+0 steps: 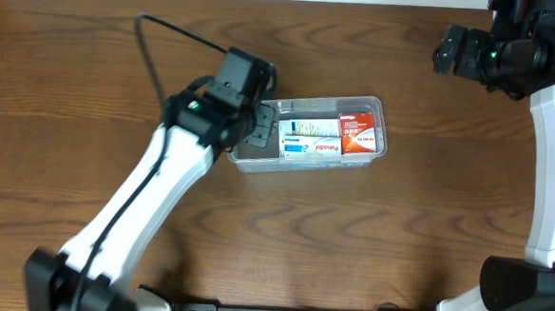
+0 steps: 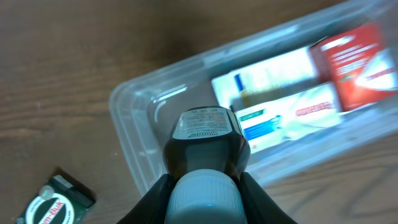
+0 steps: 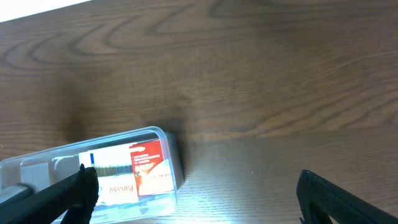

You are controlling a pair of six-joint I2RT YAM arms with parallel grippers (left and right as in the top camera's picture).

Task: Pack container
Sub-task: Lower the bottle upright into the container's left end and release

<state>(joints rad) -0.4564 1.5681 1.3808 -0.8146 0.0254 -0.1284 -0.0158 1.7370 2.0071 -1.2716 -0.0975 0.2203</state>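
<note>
The clear plastic container lies mid-table and holds a red box and white Panadol boxes. It also shows in the left wrist view and the right wrist view. My left gripper is shut on a dark bottle with a white cap, held over the container's empty left end. My right gripper is open and empty, raised at the far right, apart from the container.
A small dark green packet lies on the wooden table just left of the container. Bare table surrounds the container.
</note>
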